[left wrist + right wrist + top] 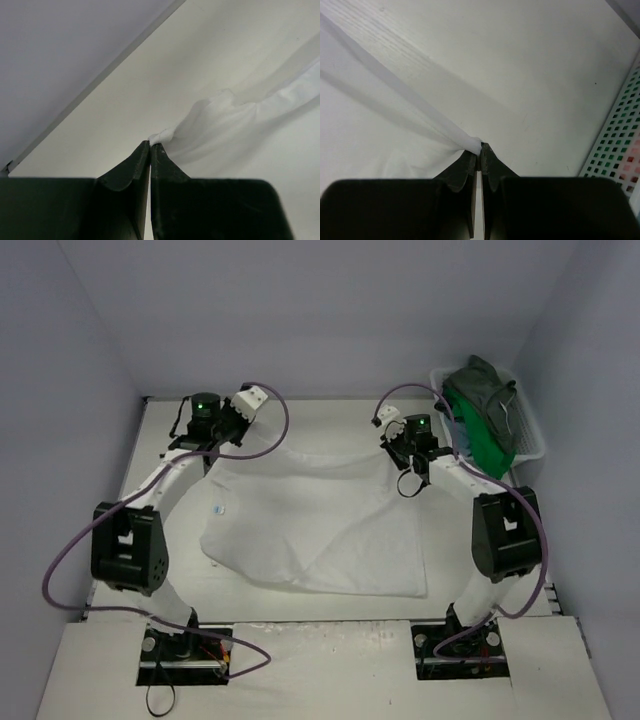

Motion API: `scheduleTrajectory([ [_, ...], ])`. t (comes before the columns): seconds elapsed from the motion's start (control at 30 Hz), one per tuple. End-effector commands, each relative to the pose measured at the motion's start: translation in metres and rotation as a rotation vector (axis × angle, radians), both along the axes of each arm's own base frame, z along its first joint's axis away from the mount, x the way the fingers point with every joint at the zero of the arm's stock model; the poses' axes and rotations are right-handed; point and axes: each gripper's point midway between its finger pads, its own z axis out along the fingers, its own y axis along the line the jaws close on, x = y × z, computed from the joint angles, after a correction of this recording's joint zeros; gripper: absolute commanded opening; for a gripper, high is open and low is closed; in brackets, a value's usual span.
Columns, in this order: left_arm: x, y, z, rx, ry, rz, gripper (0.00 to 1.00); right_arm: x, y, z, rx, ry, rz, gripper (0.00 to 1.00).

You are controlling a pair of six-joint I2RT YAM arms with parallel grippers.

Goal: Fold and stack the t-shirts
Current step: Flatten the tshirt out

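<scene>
Your white t-shirt (320, 530) lies spread mid-table, 2 far corners pinched: left gripper (150, 145) and right gripper (481, 147) each clamp cloth. Green shirt (482, 440) and dark shirt (490, 390) fill the mesh basket (533, 435) far right. White table (320, 425), pale walls (330, 310).

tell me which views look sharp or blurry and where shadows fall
top external: even soft light, sharp, white t-shirt barely stands out from the pale table; left wrist: left gripper dark, cloth beyond it soft; right wrist: taut shirt throws a soft shadow band on the table, mesh basket at the right edge slightly blurred
</scene>
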Motion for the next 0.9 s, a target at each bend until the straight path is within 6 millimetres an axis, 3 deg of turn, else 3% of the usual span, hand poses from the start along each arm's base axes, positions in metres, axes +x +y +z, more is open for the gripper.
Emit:
scheduleTrajectory([
  [0.0,0.047,-0.002,0.038,0.045,-0.182,0.067,0.0,0.046,-0.007,0.033,-0.018,-0.159,-0.064,0.0],
  [0.03,0.057,-0.005,0.044,0.047,-0.208,0.079,0.0,0.05,-0.009,0.029,-0.024,-0.157,-0.073,0.0],
  [0.1,0.07,-0.013,0.025,0.066,-0.192,0.085,0.0,0.061,-0.015,0.018,-0.05,-0.159,-0.115,0.0],
  [0.17,0.084,-0.013,0.028,0.099,-0.225,0.122,0.0,0.07,-0.025,0.004,-0.081,-0.146,-0.162,0.0],
  [0.2,0.091,-0.016,0.015,0.112,-0.215,0.126,0.0,0.078,-0.028,0.009,-0.081,-0.161,-0.186,0.0],
  [0.23,0.099,-0.014,0.021,0.124,-0.234,0.151,0.0,0.082,-0.031,0.006,-0.09,-0.158,-0.206,0.0],
  [0.27,0.103,-0.013,0.02,0.139,-0.242,0.164,0.0,0.086,-0.035,-0.006,-0.106,-0.142,-0.222,0.0],
  [0.3,0.11,-0.014,0.007,0.153,-0.229,0.174,0.0,0.09,-0.041,-0.007,-0.12,-0.146,-0.256,0.0],
  [0.33,0.115,-0.013,0.008,0.159,-0.236,0.188,0.0,0.1,-0.043,0.0,-0.118,-0.166,-0.272,0.0],
  [0.37,0.122,-0.01,0.015,0.166,-0.257,0.213,0.0,0.104,-0.046,-0.01,-0.127,-0.151,-0.285,0.0],
  [0.4,0.128,-0.009,0.007,0.178,-0.251,0.226,0.0,0.108,-0.05,-0.011,-0.137,-0.155,-0.305,0.0],
  [0.47,0.14,-0.002,0.016,0.189,-0.285,0.28,0.0,0.121,-0.054,-0.014,-0.136,-0.158,-0.332,0.0],
  [0.5,0.146,-0.001,0.009,0.197,-0.287,0.289,0.0,0.125,-0.055,-0.014,-0.136,-0.162,-0.343,0.0],
  [0.67,0.171,0.007,0.014,0.232,-0.323,0.368,0.0,0.15,-0.059,-0.026,-0.144,-0.157,-0.407,0.0],
  [0.73,0.183,0.013,0.011,0.254,-0.31,0.417,0.0,0.153,-0.067,-0.034,-0.175,-0.134,-0.455,0.0],
  [0.77,0.188,0.014,-0.002,0.272,-0.282,0.43,0.0,0.16,-0.067,-0.038,-0.174,-0.131,-0.477,0.0],
  [0.8,0.192,0.018,0.012,0.268,-0.305,0.461,0.14,0.16,-0.069,-0.042,-0.184,-0.121,-0.492,0.02],
  [0.87,0.195,0.021,0.01,0.275,-0.295,0.485,0.34,0.157,-0.075,-0.046,-0.205,-0.107,-0.523,0.1],
])
